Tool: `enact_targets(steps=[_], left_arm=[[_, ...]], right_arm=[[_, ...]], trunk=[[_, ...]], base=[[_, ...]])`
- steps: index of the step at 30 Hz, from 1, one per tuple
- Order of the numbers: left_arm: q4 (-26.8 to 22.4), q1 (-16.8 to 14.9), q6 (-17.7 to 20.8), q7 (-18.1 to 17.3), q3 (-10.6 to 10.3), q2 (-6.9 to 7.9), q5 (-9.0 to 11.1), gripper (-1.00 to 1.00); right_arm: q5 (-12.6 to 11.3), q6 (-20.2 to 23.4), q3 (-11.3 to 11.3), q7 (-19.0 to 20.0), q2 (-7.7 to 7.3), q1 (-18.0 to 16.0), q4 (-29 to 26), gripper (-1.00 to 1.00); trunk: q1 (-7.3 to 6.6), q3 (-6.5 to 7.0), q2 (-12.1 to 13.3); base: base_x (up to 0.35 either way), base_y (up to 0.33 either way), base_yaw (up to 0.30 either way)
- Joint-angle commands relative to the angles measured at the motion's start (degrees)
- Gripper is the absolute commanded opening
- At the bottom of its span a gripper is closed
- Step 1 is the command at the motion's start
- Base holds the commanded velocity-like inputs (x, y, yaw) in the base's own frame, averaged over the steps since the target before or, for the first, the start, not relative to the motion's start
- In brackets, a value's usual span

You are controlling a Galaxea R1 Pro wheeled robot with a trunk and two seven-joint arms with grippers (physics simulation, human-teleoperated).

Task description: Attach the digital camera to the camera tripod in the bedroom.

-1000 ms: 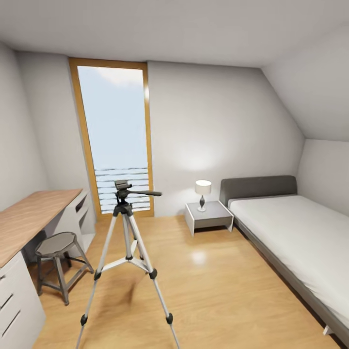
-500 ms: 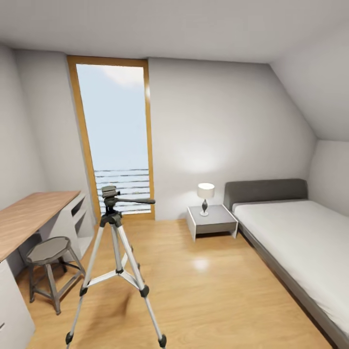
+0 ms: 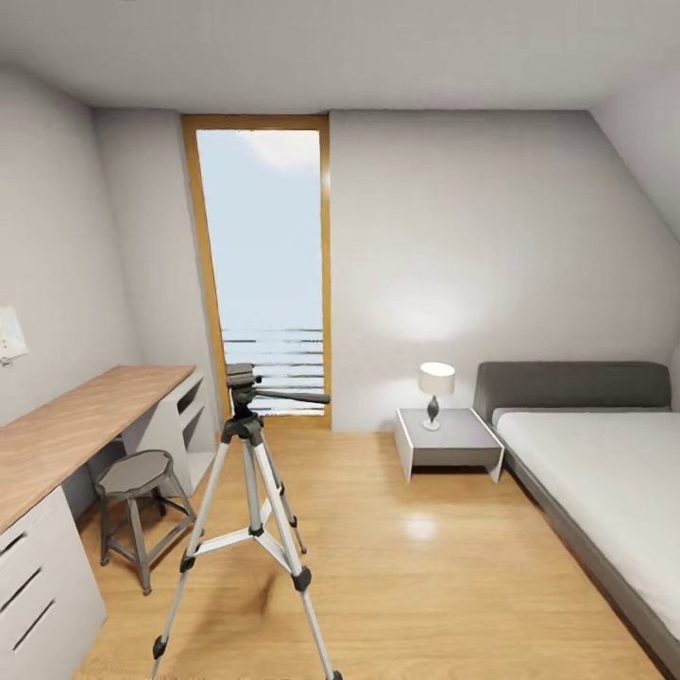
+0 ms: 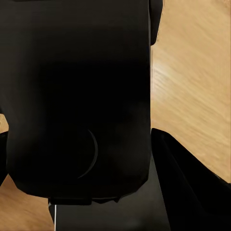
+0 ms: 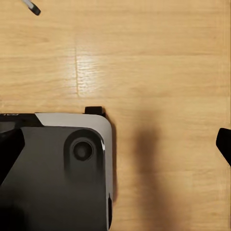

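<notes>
from my station, the left wrist view gives me a large black block [image 4: 77, 96] close to the lens, with a faint curved line on its face, and a dark finger-like shape [image 4: 187, 178] beside it over wood plank floor [image 4: 192, 72]; i cannot tell what the block is, nor whether the left gripper is spread or closed. the right wrist view looks down on a grey, rounded-corner body with a round recess [image 5: 83, 150], part of the robot it seems, and one dark tip [image 5: 224, 144] at the frame edge above the same floor; the right gripper's opening cannot be judged either. in the head view, the camera tripod [image 3: 250, 491] stands upright on the bedroom floor, legs spread, pan handle level and pointing toward the bed [image 3: 604, 472]. the metal stool [image 3: 137, 515] sits just beside it, at the wood-topped desk [image 3: 76, 425]. the tall window [image 3: 264, 264] is behind the tripod. a lamp [image 3: 436, 389] stands on the nightstand [image 3: 449, 444], between window and bed.
</notes>
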Motion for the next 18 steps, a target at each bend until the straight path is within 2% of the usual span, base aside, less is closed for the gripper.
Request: enact_targets(steps=[1,18], left_arm=[[0.0,-0.02,-0.05,0.1,-0.5,-0.01,0.32,-1.0],[-0.03,-0.02,-0.14,-0.11,-0.5,-0.01,0.25,-1.0]], right_arm=[[0.59,-0.29,-0.5,0.13,-0.03,-0.03,0.13,1.0],[0.59,-0.29,-0.5,0.13,0.0,-0.04,0.13,1.0]], trunk=[[0.02,-0.02,-0.04],[0.02,-0.02,-0.04]], base=[[0.011,-0.007,0.27],[0.002,-0.001,0.27]])
